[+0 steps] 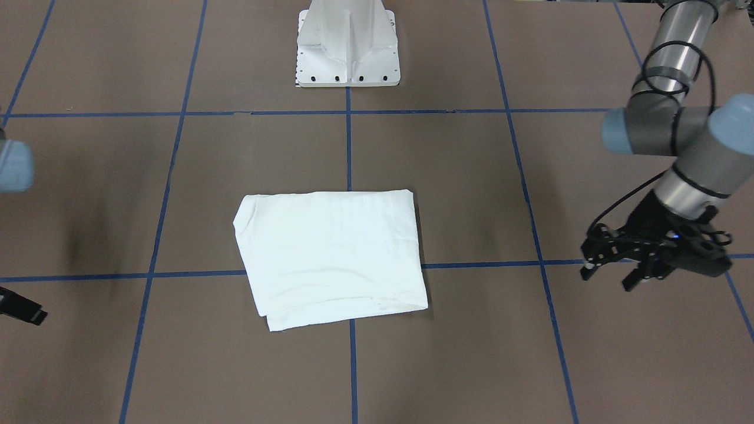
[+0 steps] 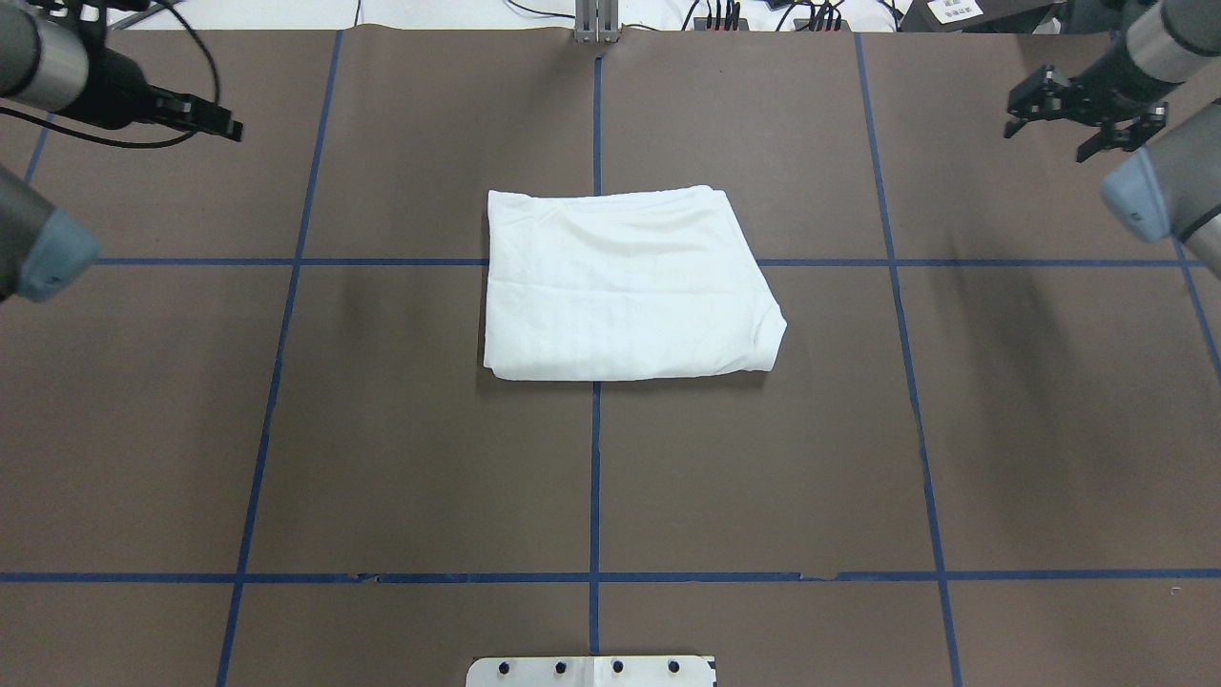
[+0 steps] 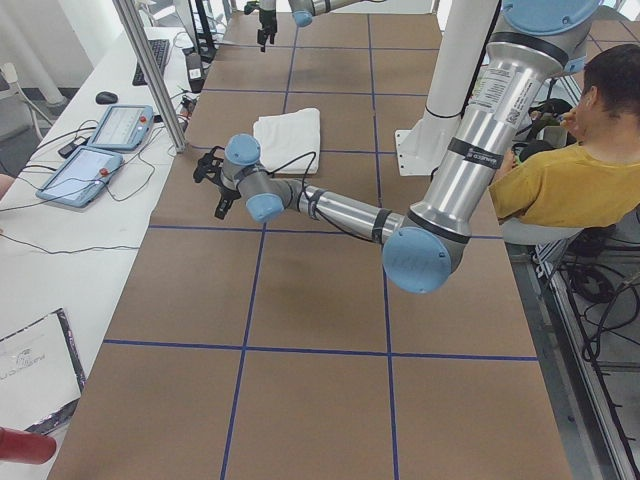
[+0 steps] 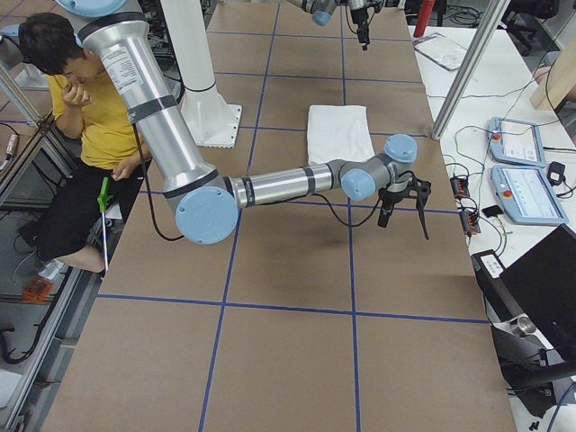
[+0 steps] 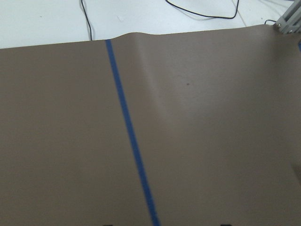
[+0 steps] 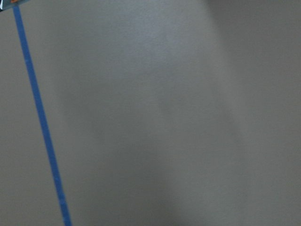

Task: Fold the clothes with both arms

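Observation:
The white shirt [image 1: 333, 253] lies folded into a flat rectangle at the middle of the table, also in the overhead view [image 2: 620, 286]. No print, collar or label shows. My left gripper [image 1: 608, 280] is open and empty, held above the table well off to the shirt's side; it also shows in the overhead view [image 2: 224, 124]. My right gripper [image 2: 1049, 141] is open and empty at the far right, away from the shirt. Only a bit of it shows at the edge of the front view [image 1: 23, 309]. Both wrist views show mostly bare brown table and blue tape.
The white pedestal base [image 1: 347, 47] stands at the robot's side of the table. Blue tape lines [image 2: 595, 477] grid the brown surface. A person in yellow [image 3: 560, 170] sits beside the robot. Teach pendants [image 3: 100, 150] and a metal post [image 3: 150, 70] stand along the operators' side.

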Robot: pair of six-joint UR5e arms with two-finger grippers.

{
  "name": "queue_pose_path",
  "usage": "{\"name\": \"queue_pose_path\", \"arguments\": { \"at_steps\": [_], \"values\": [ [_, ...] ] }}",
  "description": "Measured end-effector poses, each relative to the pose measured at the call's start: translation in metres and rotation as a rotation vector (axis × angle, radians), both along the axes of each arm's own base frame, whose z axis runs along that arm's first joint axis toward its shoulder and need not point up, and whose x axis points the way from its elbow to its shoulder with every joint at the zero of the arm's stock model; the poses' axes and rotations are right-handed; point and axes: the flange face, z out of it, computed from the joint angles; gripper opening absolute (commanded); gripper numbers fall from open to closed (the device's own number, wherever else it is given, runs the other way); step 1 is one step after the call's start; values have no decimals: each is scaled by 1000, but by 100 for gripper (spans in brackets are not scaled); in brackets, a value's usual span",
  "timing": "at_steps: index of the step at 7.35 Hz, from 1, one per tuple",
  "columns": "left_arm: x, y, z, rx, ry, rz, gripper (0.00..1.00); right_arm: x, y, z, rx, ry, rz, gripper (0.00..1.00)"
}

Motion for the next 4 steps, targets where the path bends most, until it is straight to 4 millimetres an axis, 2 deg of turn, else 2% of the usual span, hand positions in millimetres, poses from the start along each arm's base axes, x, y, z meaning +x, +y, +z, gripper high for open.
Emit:
{"name": "queue_pose_path", "arguments": {
  "at_steps": [2, 3, 4],
  "values": [
    [-101, 12, 65, 87, -120, 75, 99, 94, 26, 65, 63, 34, -126, 100],
    [-148, 20, 90, 109, -172, 107, 99, 136, 41, 87, 75, 27, -179, 100],
    [-191, 30, 112, 113, -212, 123, 99, 170, 53, 102, 81, 18, -208, 100]
  ]
}}
